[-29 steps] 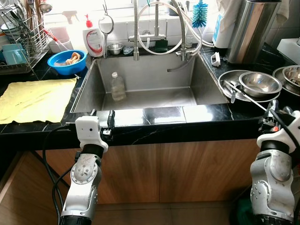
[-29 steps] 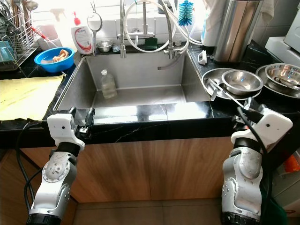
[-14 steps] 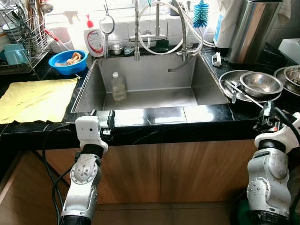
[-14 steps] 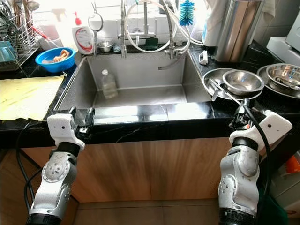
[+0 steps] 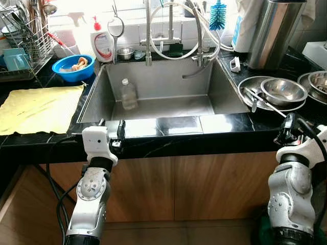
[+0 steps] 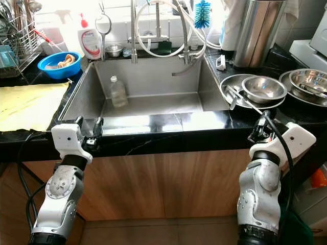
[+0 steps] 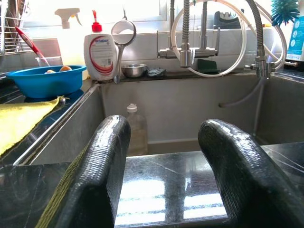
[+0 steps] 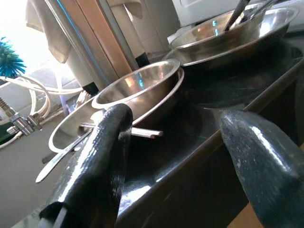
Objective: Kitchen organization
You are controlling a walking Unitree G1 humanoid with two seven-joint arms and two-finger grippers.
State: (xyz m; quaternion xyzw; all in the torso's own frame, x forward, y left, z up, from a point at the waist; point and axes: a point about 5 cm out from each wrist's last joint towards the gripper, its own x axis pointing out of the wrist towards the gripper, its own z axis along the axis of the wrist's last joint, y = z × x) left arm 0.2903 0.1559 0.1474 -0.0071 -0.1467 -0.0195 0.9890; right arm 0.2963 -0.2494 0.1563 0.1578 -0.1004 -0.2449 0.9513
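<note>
Black-fingered right tool [image 8: 171, 156], spread wide and empty, has edged closer to the steel bowls [image 6: 263, 88].

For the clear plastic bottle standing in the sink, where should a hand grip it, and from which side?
Probably around the body just below the shoulder, coming down from above and the front. The bottle stands upright against the back left of the sink, so the back and left walls block those sides. The open left hand at the counter edge already faces it; the right hand faces the steel bowls.
</note>
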